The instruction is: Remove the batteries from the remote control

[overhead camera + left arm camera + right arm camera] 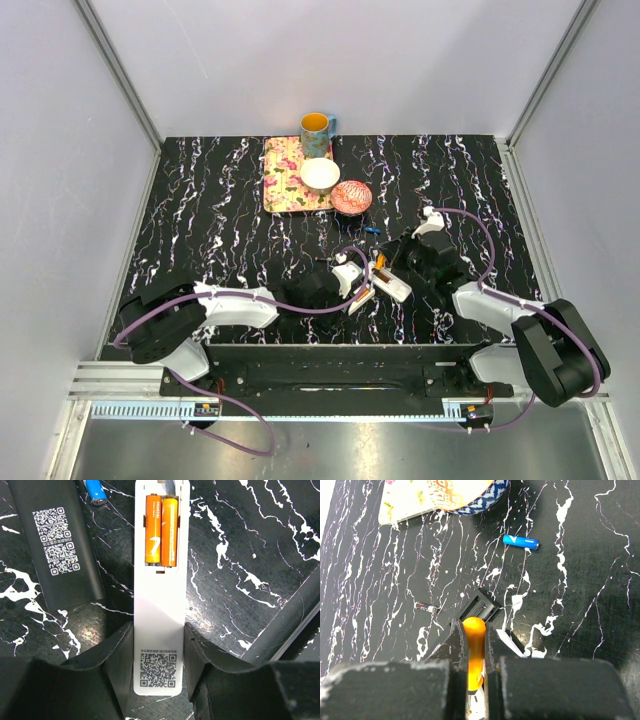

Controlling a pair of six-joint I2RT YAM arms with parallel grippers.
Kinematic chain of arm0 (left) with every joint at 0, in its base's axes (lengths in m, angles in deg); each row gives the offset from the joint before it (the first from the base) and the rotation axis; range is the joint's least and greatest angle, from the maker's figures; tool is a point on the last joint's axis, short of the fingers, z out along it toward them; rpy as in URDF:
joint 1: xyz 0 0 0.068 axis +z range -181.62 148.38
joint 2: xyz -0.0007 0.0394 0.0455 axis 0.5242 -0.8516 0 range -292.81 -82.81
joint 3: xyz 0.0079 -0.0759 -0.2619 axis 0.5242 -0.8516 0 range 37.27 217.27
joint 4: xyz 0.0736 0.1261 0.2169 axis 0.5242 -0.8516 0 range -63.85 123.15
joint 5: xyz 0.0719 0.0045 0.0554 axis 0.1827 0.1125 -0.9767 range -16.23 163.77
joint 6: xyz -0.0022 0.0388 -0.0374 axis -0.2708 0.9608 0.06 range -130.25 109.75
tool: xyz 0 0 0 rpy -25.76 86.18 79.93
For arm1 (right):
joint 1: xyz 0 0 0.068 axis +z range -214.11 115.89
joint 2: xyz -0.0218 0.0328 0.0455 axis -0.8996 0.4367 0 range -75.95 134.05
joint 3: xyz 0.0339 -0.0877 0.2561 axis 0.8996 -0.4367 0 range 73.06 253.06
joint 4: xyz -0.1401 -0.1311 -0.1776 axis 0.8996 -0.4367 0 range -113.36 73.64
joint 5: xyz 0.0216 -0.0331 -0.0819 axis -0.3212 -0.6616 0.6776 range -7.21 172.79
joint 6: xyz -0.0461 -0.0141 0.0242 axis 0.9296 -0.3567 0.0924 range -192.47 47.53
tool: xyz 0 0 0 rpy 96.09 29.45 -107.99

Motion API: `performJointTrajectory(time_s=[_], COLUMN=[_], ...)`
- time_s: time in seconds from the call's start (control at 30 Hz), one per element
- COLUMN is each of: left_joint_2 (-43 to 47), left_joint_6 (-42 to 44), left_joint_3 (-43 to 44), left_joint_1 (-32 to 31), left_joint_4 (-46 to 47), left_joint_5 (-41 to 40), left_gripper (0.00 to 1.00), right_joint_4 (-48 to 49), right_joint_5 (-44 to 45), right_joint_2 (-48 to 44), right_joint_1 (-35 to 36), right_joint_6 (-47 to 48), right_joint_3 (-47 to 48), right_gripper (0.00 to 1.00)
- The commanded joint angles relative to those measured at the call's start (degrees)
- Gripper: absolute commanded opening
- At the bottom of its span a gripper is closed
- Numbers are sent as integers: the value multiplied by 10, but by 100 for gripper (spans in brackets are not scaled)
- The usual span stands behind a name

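Orange batteries, two, in the white remote; one blue battery loose.

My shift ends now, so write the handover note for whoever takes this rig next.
Left hand: clamped on the white plastic remote control, cover off.
Right hand: shut on an orange-handled tool.
Done: a blue cylindrical battery and a smaller dark cell lie loose on the black marbled table.
Left: two orange batteries sit in the white remote's compartment; both need taking out.
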Motion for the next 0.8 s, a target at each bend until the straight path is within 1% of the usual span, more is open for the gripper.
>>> performJointTrajectory(time_s=[0.0,0.1,0.33,0.53,0.77], left_joint_2=[-19,-20,-21,-26,-38], left_joint_6=[-5,-5,-6,-7,-9], left_joint_3=[-10,-10,-8,-5,3], left_joint_1=[-4,-5,-4,-5,-4], left_joint_4=[-35,-35,-35,-36,-42], left_joint_5=[27,26,24,25,22], left_gripper=[0,0,0,0,0], right_joint_4=[-5,-8,17,68,104], right_joint_5=[22,15,-36,-100,-154], right_joint_2=[-23,-18,9,42,47], right_joint_1=[-3,-3,-3,-4,-2], right_joint_6=[18,17,2,-46,-109], right_joint_3=[-6,-5,-9,-15,-26], right_gripper=[0,0,0,0,0])
